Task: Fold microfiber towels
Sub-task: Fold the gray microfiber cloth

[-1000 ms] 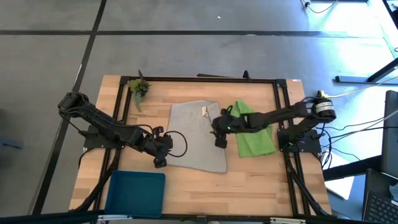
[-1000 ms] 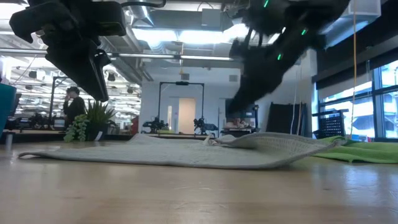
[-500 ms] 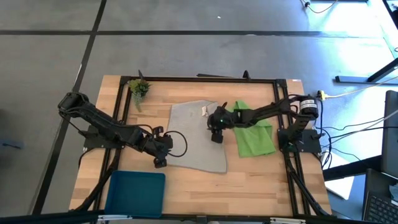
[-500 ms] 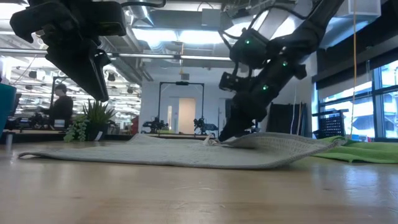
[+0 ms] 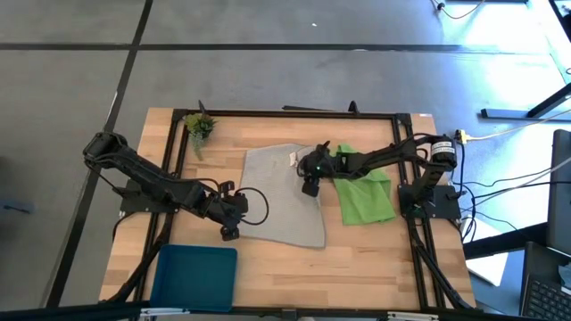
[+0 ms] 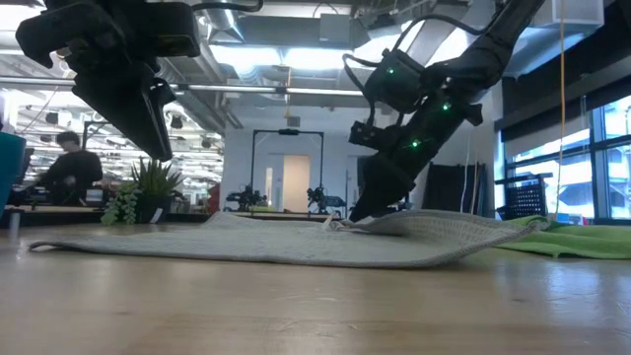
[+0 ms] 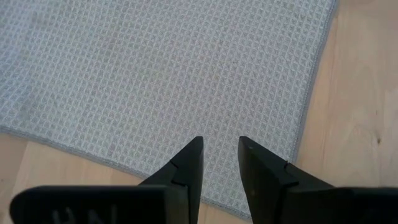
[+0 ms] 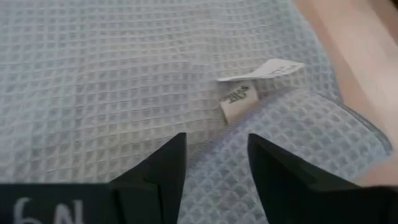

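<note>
On table (image 5: 268, 259), mid-area: grey towel (image 5: 284, 194) spread nearly flat, far right corner turned back on itself with white label (image 8: 249, 93) exposed. Lying just beside it on right, edges touching or overlapping near far corner: lime green towel (image 5: 364, 192), rumpled.

Above near-left corner of grey towel: left gripper (image 5: 230, 234), hovering clear of cloth per low view (image 6: 148, 123). Fingers (image 7: 186, 165) parted by narrow gap, nothing between them; waffle weave and towel edge visible beyond tips, bare wood past edge.

At far right corner of grey towel: right gripper (image 5: 309, 188), angled down, tips at or just above folded flap in low view (image 6: 360, 212). Fingers (image 8: 165, 165) apart, wider gap than left, nothing clamped; label just ahead of tips. Contact with cloth not determinable.

Near-left table corner: blue tray (image 5: 194, 276). Far-left corner: small plant sprig (image 5: 198, 127), also seen in low view (image 6: 138, 197).

Background, low view: person (image 6: 59, 168) seated at left, well behind table.
</note>
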